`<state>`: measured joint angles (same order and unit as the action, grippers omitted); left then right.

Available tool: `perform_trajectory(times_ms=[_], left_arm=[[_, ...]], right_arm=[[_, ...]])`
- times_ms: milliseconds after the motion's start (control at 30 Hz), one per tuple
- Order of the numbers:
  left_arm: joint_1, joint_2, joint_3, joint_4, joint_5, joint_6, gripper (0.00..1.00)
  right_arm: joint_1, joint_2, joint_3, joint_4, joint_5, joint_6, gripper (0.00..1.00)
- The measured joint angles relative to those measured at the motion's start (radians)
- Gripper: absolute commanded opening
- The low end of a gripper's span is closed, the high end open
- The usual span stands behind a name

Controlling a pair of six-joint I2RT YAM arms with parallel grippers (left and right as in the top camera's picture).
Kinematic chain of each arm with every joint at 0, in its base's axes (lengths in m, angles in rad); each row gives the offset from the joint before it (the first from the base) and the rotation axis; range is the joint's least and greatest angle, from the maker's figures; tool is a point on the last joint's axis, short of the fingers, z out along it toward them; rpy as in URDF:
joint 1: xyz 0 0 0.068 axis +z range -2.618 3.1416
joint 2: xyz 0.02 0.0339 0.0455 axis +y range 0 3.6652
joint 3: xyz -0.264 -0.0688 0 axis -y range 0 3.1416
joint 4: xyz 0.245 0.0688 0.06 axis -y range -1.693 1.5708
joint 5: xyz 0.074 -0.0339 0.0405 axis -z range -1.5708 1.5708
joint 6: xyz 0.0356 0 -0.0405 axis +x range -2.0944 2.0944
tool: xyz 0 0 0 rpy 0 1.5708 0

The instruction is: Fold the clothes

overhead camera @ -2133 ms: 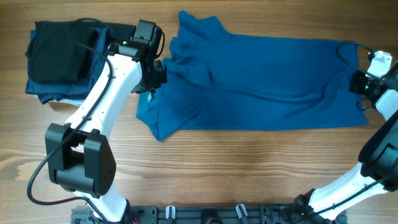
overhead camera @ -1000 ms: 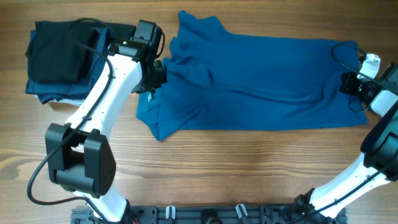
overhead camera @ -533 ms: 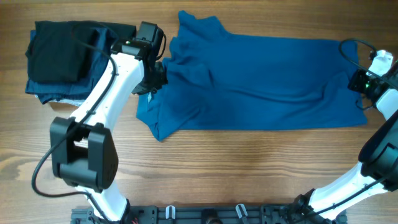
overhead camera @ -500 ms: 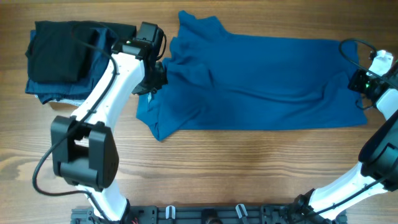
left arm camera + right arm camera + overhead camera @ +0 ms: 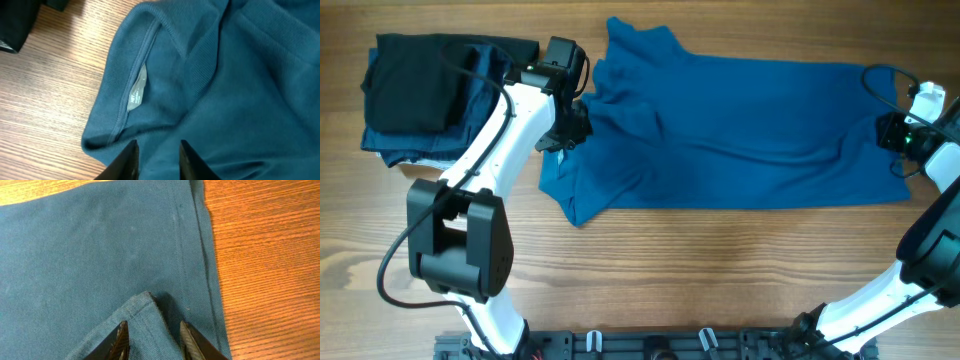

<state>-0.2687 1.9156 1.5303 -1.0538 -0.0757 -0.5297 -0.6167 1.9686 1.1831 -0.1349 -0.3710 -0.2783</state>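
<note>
Overhead, both pincers open over shirt

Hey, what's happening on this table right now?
Two robot arms are working on a blue shirt spread across the wooden table. The left gripper hovers part open above fabric near the collar, the right gripper is open over a raised fold at the hem. A stack of folded dark clothes sits at far left.

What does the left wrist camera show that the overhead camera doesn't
The left wrist view shows more clearly the grey label sewn inside the collar and the left hand open with no cloth between its fingers. Only the overhead view shows the whole blue shirt spread flat, the right hand at its far hem, and the folded dark pile beside it. Both show the shirt's collar end and the wooden table.
</note>
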Motion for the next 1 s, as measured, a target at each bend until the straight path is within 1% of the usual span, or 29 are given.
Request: perform_trajectory(times_ms=[33,67,133,267,467,533,667,1000], left_arm=[[0.000,0.002,0.000,0.000,0.001,0.000,0.08],[0.000,0.010,0.000,0.000,0.007,0.003,0.04],[0.000,0.039,0.000,0.001,0.013,0.004,0.04],[0.001,0.105,0.000,0.005,0.021,0.008,0.04],[0.010,0.140,-0.002,0.058,0.023,0.007,0.04],[0.021,0.140,-0.002,0.080,0.023,0.007,0.04],[0.041,0.140,-0.002,0.101,0.023,0.007,0.04],[0.044,0.197,-0.002,0.102,0.023,0.007,0.04]], right_arm=[[0.000,0.000,0.000,0.000,-0.003,0.000,0.29],[0.000,0.000,0.000,0.001,-0.006,0.000,0.32],[0.000,0.000,0.000,0.013,-0.011,-0.002,0.36],[0.000,0.000,0.000,0.052,-0.014,-0.009,0.47],[0.000,0.002,0.001,0.076,-0.029,-0.007,0.48],[0.000,0.014,0.002,0.096,-0.052,-0.007,0.51],[0.009,0.051,0.002,0.126,-0.079,-0.008,0.54],[0.023,0.096,0.002,0.130,-0.086,-0.015,0.54]])
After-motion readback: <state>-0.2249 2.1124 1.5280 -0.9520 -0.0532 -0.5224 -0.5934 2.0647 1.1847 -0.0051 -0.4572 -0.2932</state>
